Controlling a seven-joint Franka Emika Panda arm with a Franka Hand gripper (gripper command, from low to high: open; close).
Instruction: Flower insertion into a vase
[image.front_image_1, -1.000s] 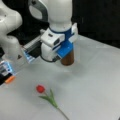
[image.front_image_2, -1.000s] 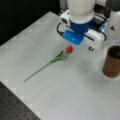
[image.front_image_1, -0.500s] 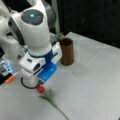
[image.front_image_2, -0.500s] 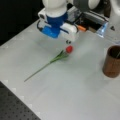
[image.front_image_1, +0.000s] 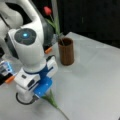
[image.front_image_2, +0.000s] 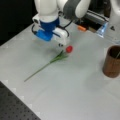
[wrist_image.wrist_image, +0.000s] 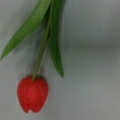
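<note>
One red tulip (image.front_image_2: 69, 49) lies flat on the grey bench (image.front_image_2: 75, 95), its bloom just beside and below the end effector (image.front_image_2: 60, 44), its green stem trailing away toward a front view's bottom left. Whether the end effector's jaws are parted cannot be told; nothing appears held. Well apart from it stands the brown vase (image.front_image_1: 66, 51), another tulip (image.front_image_1: 47, 10) already in it.

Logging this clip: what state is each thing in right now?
Vase: upright on the table, one red tulip already standing in it.
Loose tulip: lying flat on the table, not held.
Pincer: hanging just above the loose tulip, empty; whether its fingers are open can't be told.
</note>
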